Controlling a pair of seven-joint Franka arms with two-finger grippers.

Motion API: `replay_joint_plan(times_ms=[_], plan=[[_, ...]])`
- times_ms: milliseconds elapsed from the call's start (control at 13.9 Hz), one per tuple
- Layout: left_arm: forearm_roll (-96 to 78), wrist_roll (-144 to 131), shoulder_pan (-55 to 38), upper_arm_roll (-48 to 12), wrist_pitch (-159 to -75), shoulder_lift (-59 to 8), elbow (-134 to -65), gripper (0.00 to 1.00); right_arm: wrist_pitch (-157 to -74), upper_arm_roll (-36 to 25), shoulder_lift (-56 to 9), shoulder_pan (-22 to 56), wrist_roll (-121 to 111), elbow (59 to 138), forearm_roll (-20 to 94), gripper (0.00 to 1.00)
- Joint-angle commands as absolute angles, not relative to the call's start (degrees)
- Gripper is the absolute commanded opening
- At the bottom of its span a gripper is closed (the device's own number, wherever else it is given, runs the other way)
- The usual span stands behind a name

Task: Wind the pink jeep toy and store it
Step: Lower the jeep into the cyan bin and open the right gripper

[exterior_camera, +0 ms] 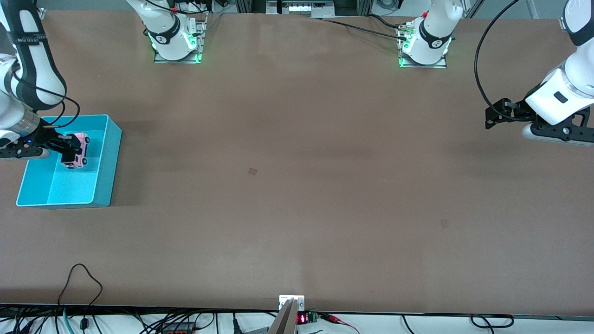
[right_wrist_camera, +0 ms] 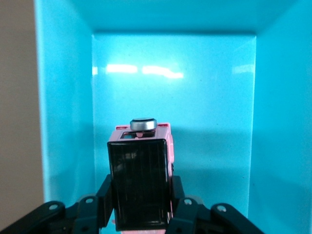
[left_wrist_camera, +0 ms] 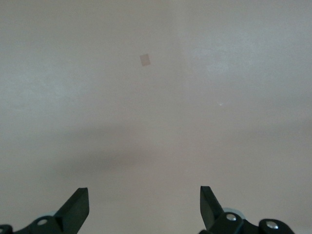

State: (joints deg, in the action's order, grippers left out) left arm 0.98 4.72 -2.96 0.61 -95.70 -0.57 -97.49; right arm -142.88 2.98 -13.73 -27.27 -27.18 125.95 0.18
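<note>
Little can be read. A small red digital display [exterior_camera: 301, 318] sits at the near edge of the worktop [exterior_camera: 297, 208], but its digits cannot be made out. A black band [exterior_camera: 29, 39] around the right arm's upper link bears small white lettering, too small to tell. Each arm base carries a round emblem [exterior_camera: 162, 39], not legible as text.

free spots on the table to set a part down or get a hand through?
Bare brown table from the teal bin to the open, empty left hand waiting at its own end. Crowded only at the bin: right hand, shut on the pink jeep toy, over the bin.
</note>
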Motion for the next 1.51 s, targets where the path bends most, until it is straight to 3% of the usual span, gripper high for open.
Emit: replay_joint_plan(times_ms=[0, 503, 647, 719, 791, 1007, 1438], plan=[[1.0, 5.7, -3.1, 0.8, -94.9, 0.3, -97.6, 1.0, -144.1, 4.0, -15.9, -29.5, -28.0, 125.6, -0.4, 0.0], [1.0, 5.7, -3.1, 0.7, -94.9, 0.3, -97.6, 1.0, -148.8, 4.0, -19.8, -31.8, -30.6, 125.9, -0.2, 0.02], [1.0, 5.7, -3.1, 0.7, -94.9, 0.3, -97.6, 1.0, -149.3, 4.0, -19.9, -31.6, -31.0, 125.9, -0.2, 0.39], [1.1, 5.7, -3.1, 0.7, -94.8, 0.3, -97.5, 1.0, -149.2, 4.0, -19.8, -31.4, -31.2, 125.9, -0.2, 0.76], [1.1, 5.7, -3.1, 0.7, -94.7, 0.3, -97.5, 1.0, -149.2, 4.0, -19.5, -31.4, -31.5, 125.9, -0.2, 1.0], [1.0, 5.8, -3.1, 0.8, -94.6, 0.3, -97.5, 1.0, -148.5, 4.8, -16.7, -30.9, -32.9, 125.8, -0.2, 1.0], [1.1, 5.7, -3.3, 0.6, -94.6, 0.3, -97.5, 1.0, -130.6, 4.8, -8.1, -22.9, -39.5, 118.4, -0.1, 1.0]])
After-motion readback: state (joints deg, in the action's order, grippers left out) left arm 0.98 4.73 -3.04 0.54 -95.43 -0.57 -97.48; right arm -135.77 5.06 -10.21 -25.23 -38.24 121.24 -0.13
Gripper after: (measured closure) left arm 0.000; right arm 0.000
